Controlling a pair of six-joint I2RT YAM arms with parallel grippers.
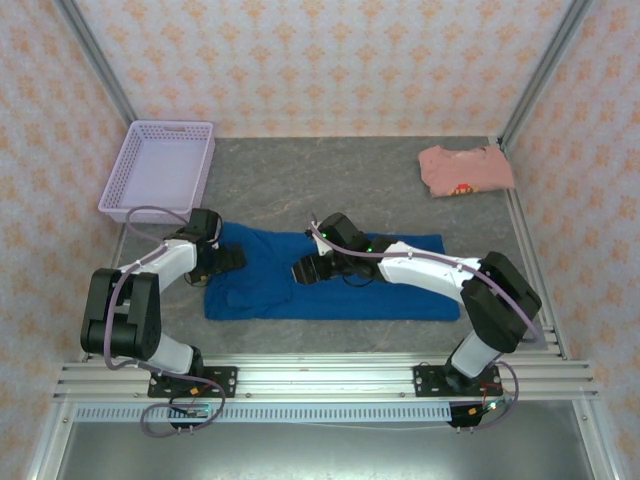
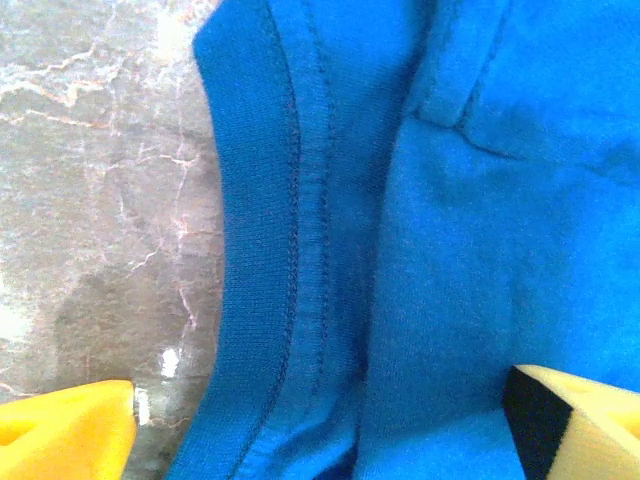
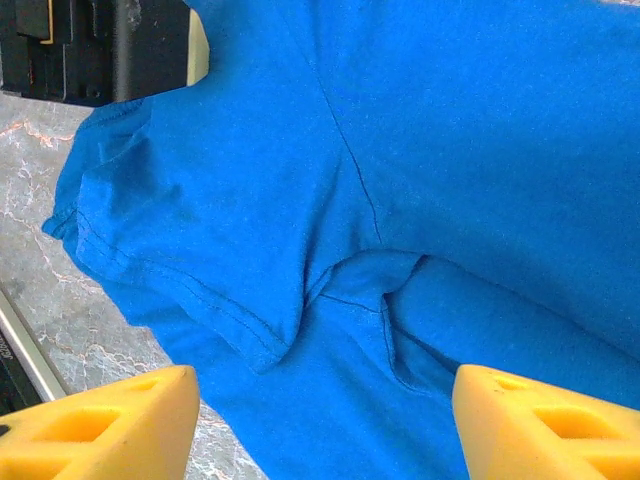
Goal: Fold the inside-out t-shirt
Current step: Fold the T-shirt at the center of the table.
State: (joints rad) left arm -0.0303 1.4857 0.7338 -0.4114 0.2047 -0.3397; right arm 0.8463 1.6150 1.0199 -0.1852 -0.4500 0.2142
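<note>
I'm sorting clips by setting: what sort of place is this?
Probably a robot test cell: two robot arms bolted to an aluminium rail, a grey table boxed in by patterned panels, a blue t-shirt laid out.

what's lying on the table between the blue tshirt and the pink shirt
Nothing: the stretch is bare grey tabletop between the blue t-shirt and the pink shirt, as the top external view shows.

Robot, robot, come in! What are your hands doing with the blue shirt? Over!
Left gripper open over collar. Right gripper open over sleeve. Shirt lying flat, ungripped. Pink shirt and basket lie apart.
</note>
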